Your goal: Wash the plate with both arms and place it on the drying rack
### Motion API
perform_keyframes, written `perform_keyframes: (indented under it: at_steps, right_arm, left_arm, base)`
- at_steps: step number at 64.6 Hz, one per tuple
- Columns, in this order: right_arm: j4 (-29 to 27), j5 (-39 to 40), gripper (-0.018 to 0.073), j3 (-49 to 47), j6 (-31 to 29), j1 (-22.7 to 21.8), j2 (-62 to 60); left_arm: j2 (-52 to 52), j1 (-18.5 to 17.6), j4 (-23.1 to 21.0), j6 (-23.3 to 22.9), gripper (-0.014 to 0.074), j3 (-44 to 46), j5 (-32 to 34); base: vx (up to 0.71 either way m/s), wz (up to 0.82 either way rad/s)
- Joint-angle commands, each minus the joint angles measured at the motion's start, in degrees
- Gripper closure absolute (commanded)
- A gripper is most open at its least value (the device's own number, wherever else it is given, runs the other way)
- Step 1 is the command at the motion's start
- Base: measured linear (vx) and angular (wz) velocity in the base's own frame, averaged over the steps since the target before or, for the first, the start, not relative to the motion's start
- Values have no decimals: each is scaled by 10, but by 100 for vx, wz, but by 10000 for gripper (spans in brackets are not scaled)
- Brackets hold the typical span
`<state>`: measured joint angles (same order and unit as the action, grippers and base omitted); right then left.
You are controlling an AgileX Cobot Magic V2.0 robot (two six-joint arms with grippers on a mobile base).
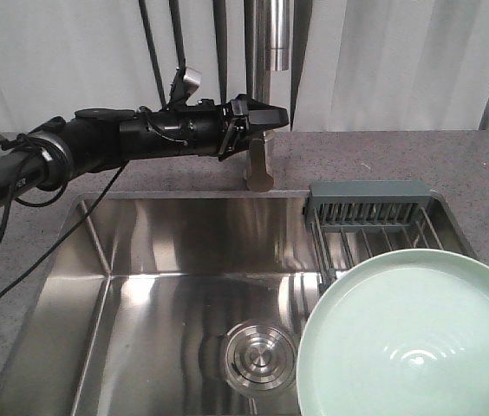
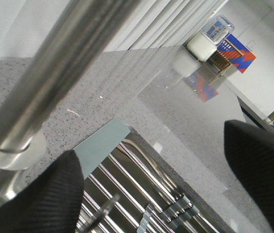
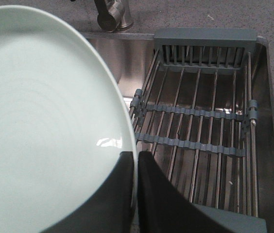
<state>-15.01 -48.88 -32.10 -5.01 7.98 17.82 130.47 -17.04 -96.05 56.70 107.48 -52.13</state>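
Observation:
The pale mint-green plate (image 1: 409,342) hangs tilted over the sink's right front corner, in front of the drying rack (image 1: 370,212). In the right wrist view my right gripper (image 3: 136,167) is shut on the plate's (image 3: 44,121) rim, one finger on each face. The rack's (image 3: 200,121) wires lie just beyond it. My left arm reaches in from the left at faucet height, with its gripper (image 1: 270,117) beside the steel faucet pipe (image 1: 266,52). The left wrist view shows that gripper (image 2: 151,194) open, with nothing between the fingers (image 2: 35,199). The pipe (image 2: 54,73) stands to their left.
The steel sink basin (image 1: 166,286) has a round drain (image 1: 257,355) near the plate's left edge. A faucet handle block (image 1: 259,165) stands on the grey speckled counter (image 1: 400,160) behind the sink. The counter surrounds the basin on every side.

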Motion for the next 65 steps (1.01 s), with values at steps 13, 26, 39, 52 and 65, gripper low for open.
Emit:
perform_keyframes:
  at_steps: [13, 26, 39, 52, 65]
  right_arm:
    - [-9, 46, 561, -14, 0, -2, 5]
    - [-9, 46, 561, -14, 0, -2, 5]
    - [-9, 46, 561, -14, 1, -2, 5]
    - [-9, 45, 561, -14, 1, -2, 5]
    - [-9, 42, 561, -14, 1, -2, 5]
  left_arm:
    - [-29, -13, -21, -29, 27, 23, -64]
    - [-29, -23, 32, -64, 48, 23, -113]
    - [-29, -38, 67, -72, 100, 23, -133]
    - [-29, -38, 67, -75, 195, 23, -120]
    - [-31, -25, 67, -122, 440, 35, -137]
  base:
    - [0, 0]
    - [0, 0]
    - [0, 0]
    - [0, 0]
    - [0, 0]
